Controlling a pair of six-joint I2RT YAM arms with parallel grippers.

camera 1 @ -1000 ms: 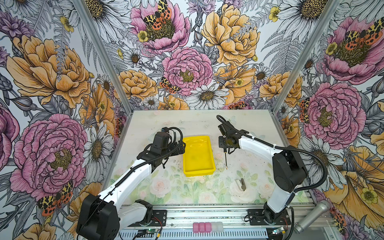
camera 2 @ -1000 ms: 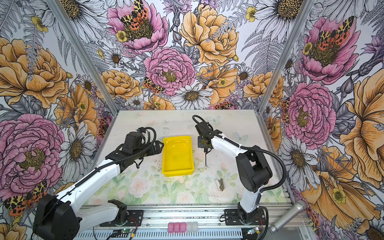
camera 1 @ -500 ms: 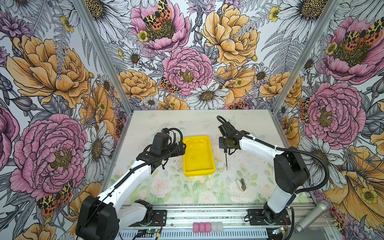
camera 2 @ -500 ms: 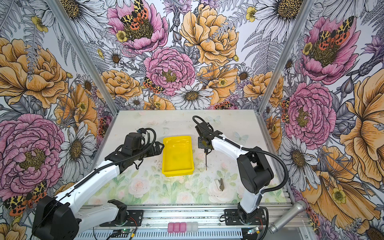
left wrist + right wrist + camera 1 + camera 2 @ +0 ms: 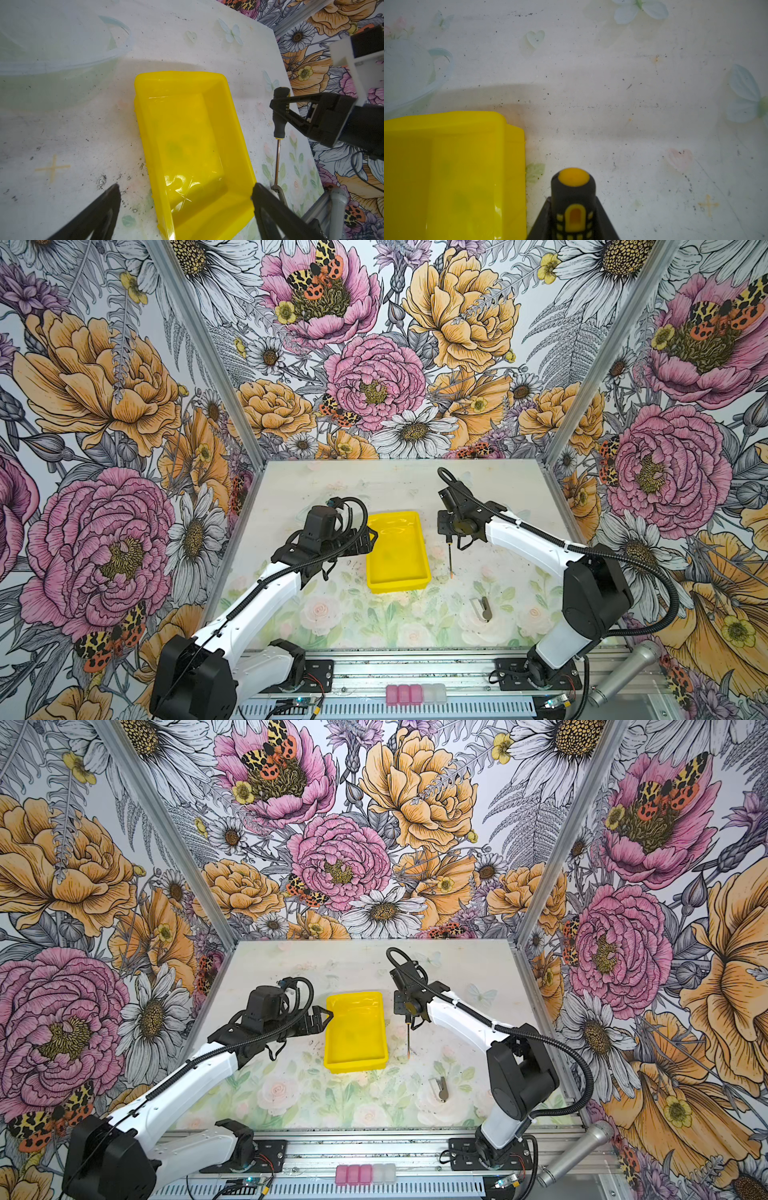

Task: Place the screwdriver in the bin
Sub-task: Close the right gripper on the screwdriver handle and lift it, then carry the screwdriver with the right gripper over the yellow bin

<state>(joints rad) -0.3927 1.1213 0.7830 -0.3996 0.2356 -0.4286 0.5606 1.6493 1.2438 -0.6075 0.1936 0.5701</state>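
Observation:
The screwdriver (image 5: 450, 560) (image 5: 409, 1038) has a black handle (image 5: 573, 193) with yellow marks and a thin shaft (image 5: 277, 162). My right gripper (image 5: 451, 529) (image 5: 409, 1011) (image 5: 278, 104) (image 5: 574, 220) is shut on the handle. It holds the screwdriver just right of the bin, with the shaft pointing toward the table's front. The bin (image 5: 399, 585) (image 5: 355, 1063) (image 5: 143, 128) (image 5: 512, 166) is a yellow tray with nothing in it. My left gripper (image 5: 372, 535) (image 5: 326, 1016) (image 5: 186, 187) is open at the bin's left rim, and its fingers straddle one end of the bin.
A small grey metal clip (image 5: 481, 608) (image 5: 440, 1088) lies on the table near the front right, beyond the shaft's tip. Flowered walls close in the table on three sides. A microphone (image 5: 623, 672) and pink blocks (image 5: 403, 694) sit by the front rail.
The right gripper and the screwdriver have shifted only slightly beside the bin. The left arm has shifted slightly too.

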